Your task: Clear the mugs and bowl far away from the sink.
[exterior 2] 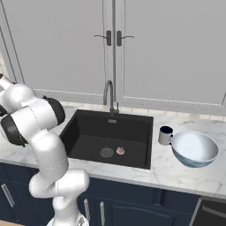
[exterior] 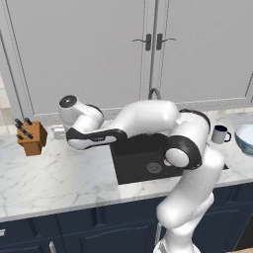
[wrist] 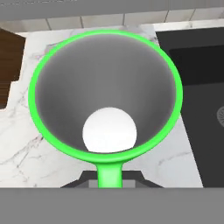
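Marble counter point(exterior: 59, 173) runs along the wall, with dark blue cabinet fronts point(exterior 2: 132, 207) below and pale cupboard doors point(exterior: 99, 44) above. Set into it is one black sink point(exterior 2: 108, 137), with a round metal drain point(exterior 2: 106, 152) and a small pale pink object point(exterior 2: 120, 151) on its floor, and one thin curved faucet point(exterior 2: 108, 93) rising at its back edge.

Three pieces of crockery can be counted: two mugs and one bowl. The grey-white mug point(exterior 2: 165, 135), dark inside, stands upright on the counter just right of the sink, near its rim. The pale bowl point(exterior 2: 194, 149) sits upright just beside that mug, on its far side from the sink; whether the two touch cannot be told. The green mug point(wrist: 105, 94) is seen from straight above in the hand view, over the counter left of the sink, its handle point(wrist: 108, 173) pointing down toward the gripper point(wrist: 109, 181). The fingers are closed on that handle, though the tips themselves are hidden beneath it.

One wooden knife block point(exterior: 31, 137) with dark handles stands on the counter further left, well apart from the sink. The white arm point(exterior: 143, 121) stretches across the sink toward that side, hiding part of the basin in the left base view.
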